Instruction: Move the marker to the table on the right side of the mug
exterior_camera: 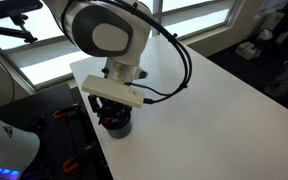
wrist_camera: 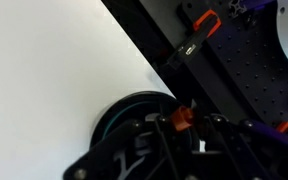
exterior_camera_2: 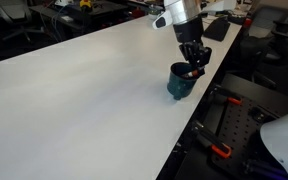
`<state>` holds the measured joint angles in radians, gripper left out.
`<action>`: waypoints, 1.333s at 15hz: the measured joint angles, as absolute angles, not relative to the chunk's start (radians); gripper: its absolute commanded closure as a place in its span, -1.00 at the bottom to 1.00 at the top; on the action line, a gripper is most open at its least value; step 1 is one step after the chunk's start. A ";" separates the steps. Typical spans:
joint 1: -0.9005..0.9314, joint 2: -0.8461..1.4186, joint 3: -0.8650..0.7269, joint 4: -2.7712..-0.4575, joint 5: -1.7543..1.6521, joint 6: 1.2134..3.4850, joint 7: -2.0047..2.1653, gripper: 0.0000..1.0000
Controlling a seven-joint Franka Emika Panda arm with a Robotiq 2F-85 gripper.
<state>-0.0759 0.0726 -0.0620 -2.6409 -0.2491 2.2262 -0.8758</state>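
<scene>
The dark blue-grey mug (exterior_camera_2: pixel 178 84) stands close to the edge of the white table (exterior_camera_2: pixel 74 90); it shows in both exterior views (exterior_camera: pixel 118 126) and its rim shows in the wrist view (wrist_camera: pixel 132 104). My gripper (exterior_camera_2: pixel 192 68) hangs tilted over the mug with its fingers reaching into the mug's mouth. The marker's reddish-orange end (wrist_camera: pixel 181 118) sits between my fingers, which are closing on it. The marker's body is mostly hidden behind the fingers and inside the mug. In an exterior view the gripper (exterior_camera: pixel 115 112) covers most of the mug.
The table edge (wrist_camera: pixel 149 60) runs right beside the mug. Beyond it lies a dark perforated bench with orange clamps (wrist_camera: pixel 206 22) (exterior_camera_2: pixel 220 152). Wide white tabletop stretches away from the mug (exterior_camera: pixel 204 90). Windows stand behind the table.
</scene>
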 measured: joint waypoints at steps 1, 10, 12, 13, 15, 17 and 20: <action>-0.077 0.070 -0.063 -2.641 -0.252 2.225 -0.876 0.88; -0.080 0.066 -0.064 -2.640 -0.270 2.225 -0.835 0.90; -0.085 0.064 -0.071 -2.634 -0.274 2.227 -0.799 0.90; -0.087 0.063 -0.078 -2.628 -0.286 2.230 -0.771 0.90; -0.093 0.060 -0.091 -2.621 -0.327 2.243 -0.704 0.92; -0.097 0.056 -0.099 -2.616 -0.369 2.259 -0.639 0.91; -0.099 0.056 -0.102 -2.614 -0.413 2.271 -0.562 0.91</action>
<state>-0.0994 0.0561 -0.1021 -2.6140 -0.4125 2.2709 -0.5622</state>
